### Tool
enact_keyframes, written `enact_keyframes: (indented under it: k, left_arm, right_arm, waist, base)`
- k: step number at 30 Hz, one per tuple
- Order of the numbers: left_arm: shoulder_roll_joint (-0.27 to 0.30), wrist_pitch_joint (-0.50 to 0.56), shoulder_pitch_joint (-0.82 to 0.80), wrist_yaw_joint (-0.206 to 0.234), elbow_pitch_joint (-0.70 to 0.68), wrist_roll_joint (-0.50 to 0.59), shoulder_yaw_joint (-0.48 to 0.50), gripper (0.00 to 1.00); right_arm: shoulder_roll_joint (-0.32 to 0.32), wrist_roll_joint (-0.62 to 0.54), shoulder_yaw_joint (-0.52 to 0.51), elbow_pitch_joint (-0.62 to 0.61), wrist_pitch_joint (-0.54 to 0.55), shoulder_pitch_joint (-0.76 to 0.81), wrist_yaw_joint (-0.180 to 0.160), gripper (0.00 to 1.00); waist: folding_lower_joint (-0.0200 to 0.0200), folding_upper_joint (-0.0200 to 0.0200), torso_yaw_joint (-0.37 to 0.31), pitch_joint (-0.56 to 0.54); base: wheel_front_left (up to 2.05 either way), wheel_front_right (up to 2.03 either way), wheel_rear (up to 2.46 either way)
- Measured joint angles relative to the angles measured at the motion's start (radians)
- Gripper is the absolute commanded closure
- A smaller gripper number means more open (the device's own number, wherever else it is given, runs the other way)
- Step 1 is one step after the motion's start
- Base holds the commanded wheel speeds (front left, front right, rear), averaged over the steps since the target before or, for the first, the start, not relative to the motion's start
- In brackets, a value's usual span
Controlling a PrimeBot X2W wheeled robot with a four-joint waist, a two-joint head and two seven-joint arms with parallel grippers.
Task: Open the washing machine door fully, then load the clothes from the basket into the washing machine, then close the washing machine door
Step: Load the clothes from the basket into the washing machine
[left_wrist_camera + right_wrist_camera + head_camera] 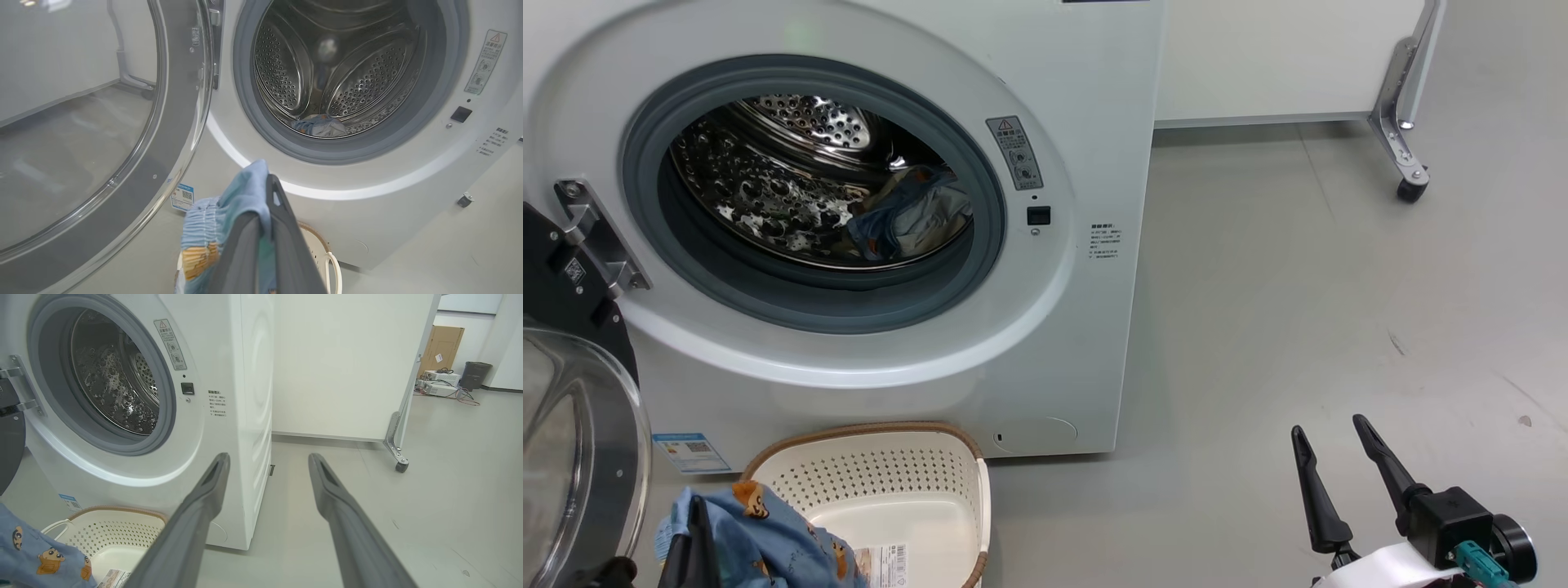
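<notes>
Clearly the loading step is in hand. Nearest, the left gripper is clamped tight on a light blue garment printed with orange-brown cartoon figures. The cloth is bunched between the fingers and hangs over them. It is held in front of the washing machine, below the mouth and over the near corner of the basket.

The basket sits on the floor against the foot of the washing machine, under the opening. The hanging cloth hides its near part, so I cannot tell whether more clothes lie there; the part of its bottom that shows carries a barcode label.

The right gripper hangs to the right of the washing machine, well apart from it, with its fingers spread wide and nothing in them.

The washing machine door stands swung out on its hinge at the left of the washing machine's opening, so the first step looks done. Farther in, past the grey gasket, another blue piece lies low in the steel drum.

As I judge it, the next move calls for lifting the held garment over the gasket lip and carrying it well inside the drum before letting go. The left arm should keep off the open door beside it.
</notes>
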Motion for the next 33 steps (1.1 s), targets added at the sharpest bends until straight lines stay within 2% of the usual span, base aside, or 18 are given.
enact_keyframes:
  k: [8, 18, 24, 33]
  left_arm:
    - [-0.009, 0.000, 0.074, 0.005, -0.103, 0.007, 0.022, 1.00]
    - [-0.016, 0.000, 0.063, 0.005, -0.177, 0.043, -0.012, 1.00]
    - [0.015, 0.002, -0.040, 0.012, -0.212, 0.047, -0.005, 1.00]
    - [0.076, 0.063, -0.203, 0.036, -0.248, 0.058, 0.030, 1.00]
  right_arm:
    - [-0.005, -0.003, 0.024, -0.018, 0.000, 0.002, 0.009, 0.00]
    - [0.007, -0.011, 0.067, -0.038, 0.000, 0.002, 0.016, 0.00]
    - [0.014, -0.012, 0.091, -0.058, 0.000, -0.029, 0.017, 0.00]
    - [0.021, -0.012, 0.133, -0.061, 0.000, -0.082, 0.017, 0.00]
  waist:
    - [0.0000, 0.0000, -0.011, 0.008]
    - [0.0001, 0.0000, -0.048, 0.065]
    - [0.0001, 0.0000, -0.079, 0.129]
    - [0.0001, 0.0000, -0.128, 0.231]
  base:
    - [0.00, 0.00, 0.00]
    - [0.00, 0.00, 0.00]
    - [0.00, 0.00, 0.00]
    - [0.00, 0.00, 0.00]
